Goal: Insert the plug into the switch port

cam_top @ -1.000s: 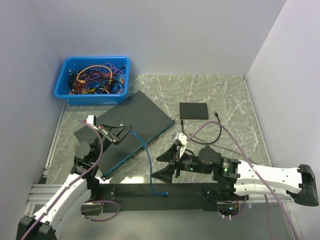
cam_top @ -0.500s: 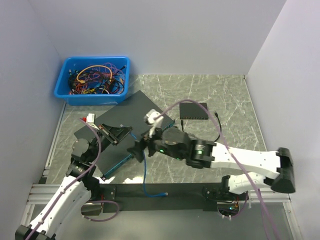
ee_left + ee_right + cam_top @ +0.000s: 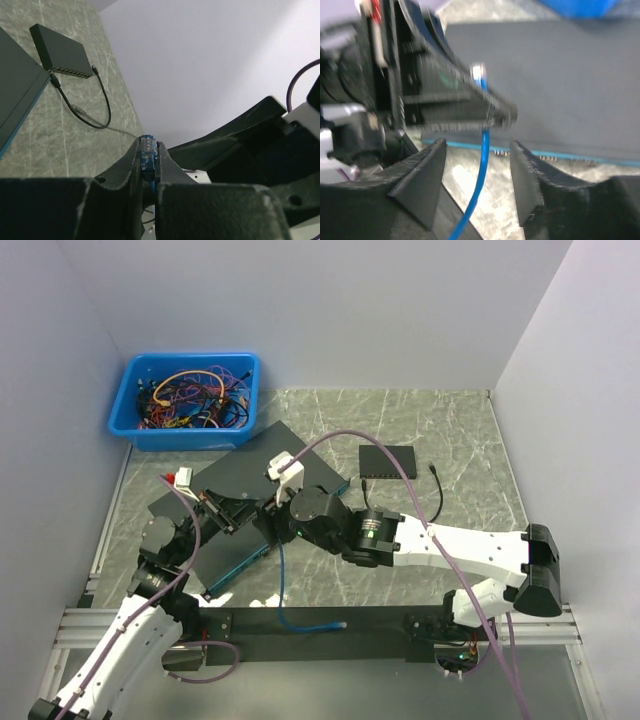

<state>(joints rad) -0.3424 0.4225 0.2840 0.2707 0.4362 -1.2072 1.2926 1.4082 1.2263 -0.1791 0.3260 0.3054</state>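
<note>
Two network switches lie on the grey marbled table (image 3: 440,550): one large flat dark switch with a blue front edge (image 3: 285,465), and one small black box switch (image 3: 388,461) just to its right, apart from it. One short black cable (image 3: 89,107) curls from the small switch's port side onto the table, also right of the large switch. Behind the large switch's far left corner stands one blue plastic bin (image 3: 128,405) filled with tangled coloured cables.

Over the large switch's near front edge, the left gripper (image 3: 148,148) has its jaws pinching the clear-tipped plug (image 3: 479,75) of the one thin blue cable (image 3: 282,580). The plug is held above that edge, not in any port. From it the blue cable hangs down and trails away from the large switch toward the arm bases.

The right gripper (image 3: 477,145) is just beside the left one, also at the large switch's front edge. Its jaws are spread, one finger on either side of the hanging blue cable, touching nothing.
</note>
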